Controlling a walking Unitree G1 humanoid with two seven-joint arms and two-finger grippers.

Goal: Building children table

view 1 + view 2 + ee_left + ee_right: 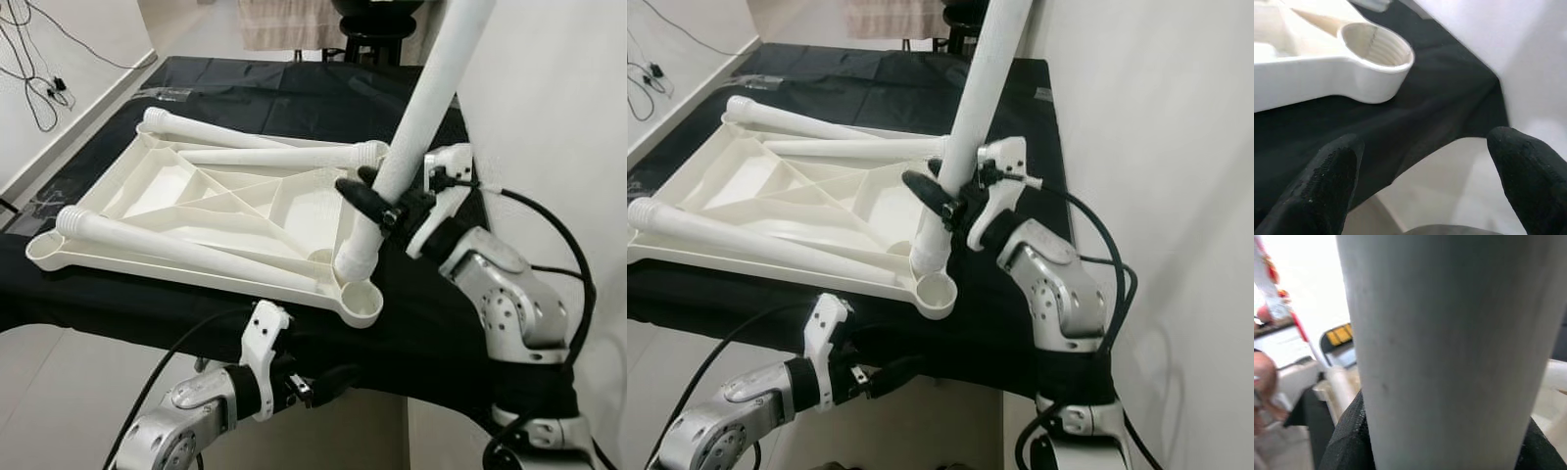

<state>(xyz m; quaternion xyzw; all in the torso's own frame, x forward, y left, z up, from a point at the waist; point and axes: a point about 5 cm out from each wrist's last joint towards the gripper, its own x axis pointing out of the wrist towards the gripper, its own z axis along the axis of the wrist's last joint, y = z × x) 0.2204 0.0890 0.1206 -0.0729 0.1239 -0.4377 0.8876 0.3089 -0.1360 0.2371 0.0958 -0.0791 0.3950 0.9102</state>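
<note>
One upturned white tabletop (147, 201) is lying on the black cloth (294, 98), three legs (186, 250) resting across its ribs. The right gripper (377, 201) is clamping a fourth leg (411, 127), tilted, its lower end just above the near corner socket (361, 299); its top is running out of frame. The left gripper (1420, 181) is hovering, fingers spread and holding nothing, below the table edge by that socket.

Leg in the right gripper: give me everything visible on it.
The held leg is a long white tube, plastic by its look, smooth, slightly tapering toward its lower end. It stands tilted, top leaning to the robot's right and running out of frame. The right gripper clamps it low down, black fingers wrapped around it. Its lower end sits just above the tabletop's near-right corner socket, beside it rather than seated.
</note>
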